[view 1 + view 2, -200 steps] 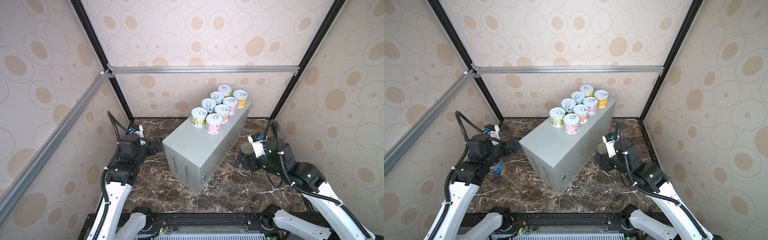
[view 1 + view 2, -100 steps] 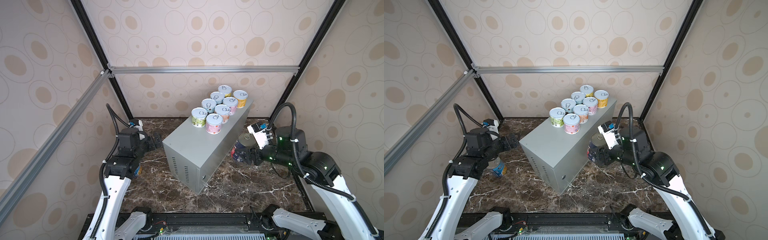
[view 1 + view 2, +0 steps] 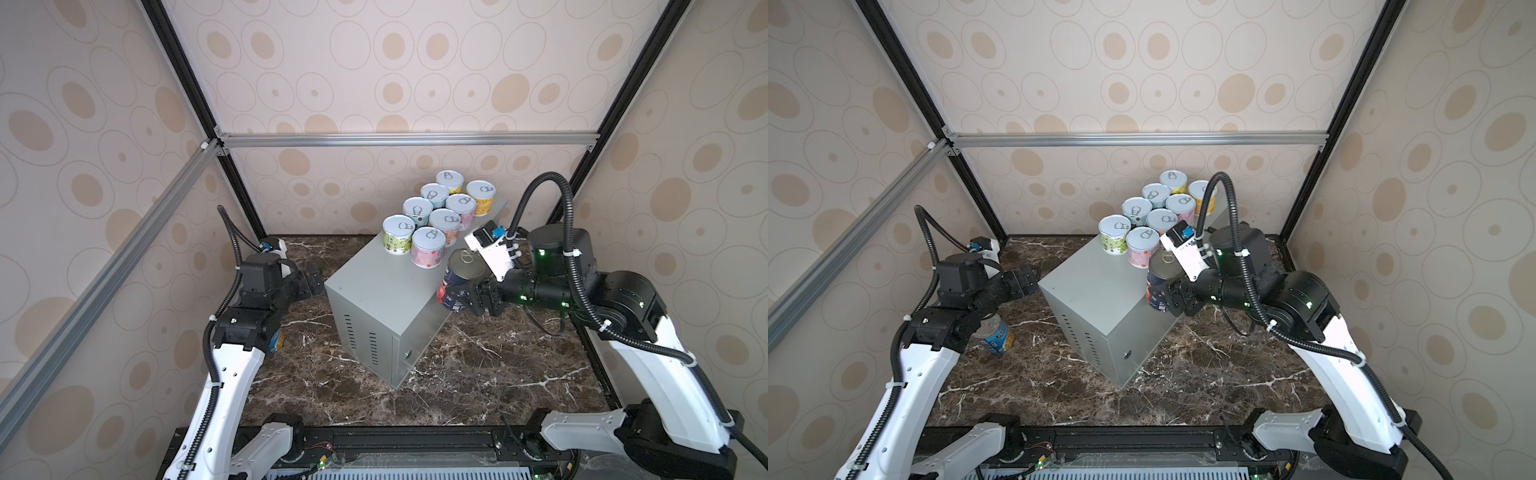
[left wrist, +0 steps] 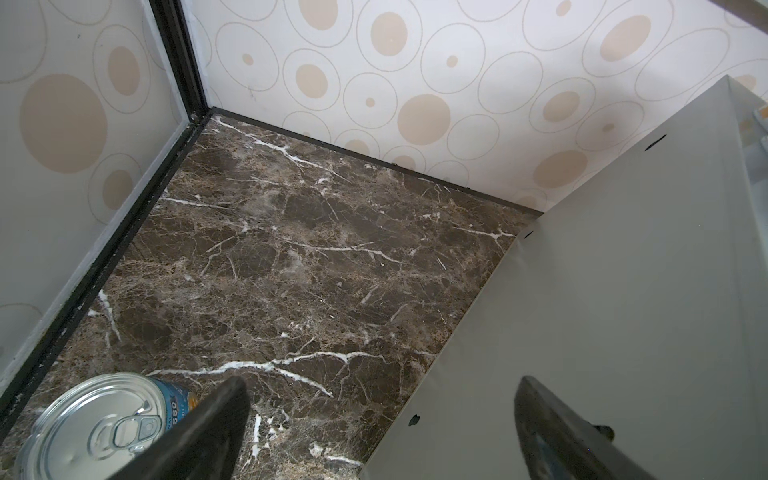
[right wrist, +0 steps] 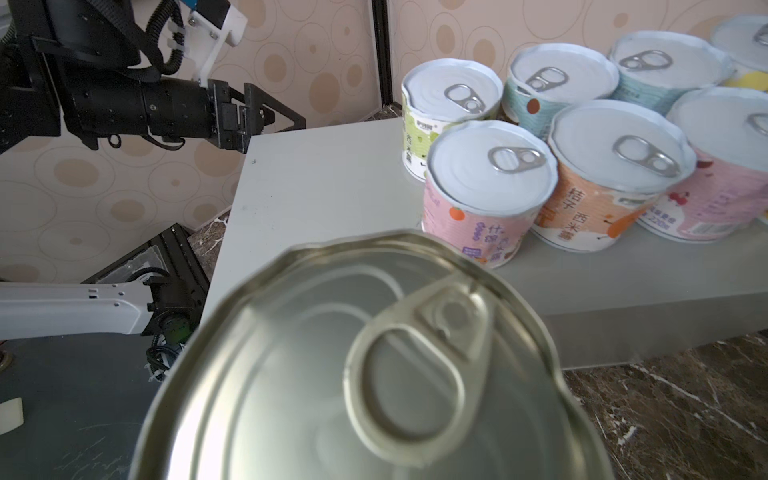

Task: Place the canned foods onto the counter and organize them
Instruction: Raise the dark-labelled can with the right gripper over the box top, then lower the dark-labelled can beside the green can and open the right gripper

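— What's changed on your right?
— I've lifted the navy can (image 3: 465, 262) off the marble. A second ago it sat low; now it hangs at the desk's (image 3: 374, 286) 3 o'clock edge, not yet set down. My right tool (image 3: 459, 297) pinches its body.
— And the rest?
— Eight short cans (image 3: 430, 241) crowd the desk's 1 o'clock end. My left tool (image 3: 312, 281) is spread, empty, and the blue can (image 3: 994, 334) waits on the marble at 8 o'clock. So two are left to place, I'd say.

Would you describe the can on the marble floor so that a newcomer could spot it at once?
Find the grey metal counter mid-scene. Left of it, beneath the left arm, sits a blue-labelled can. It alone rests on the marble; the pastel cans top the counter.
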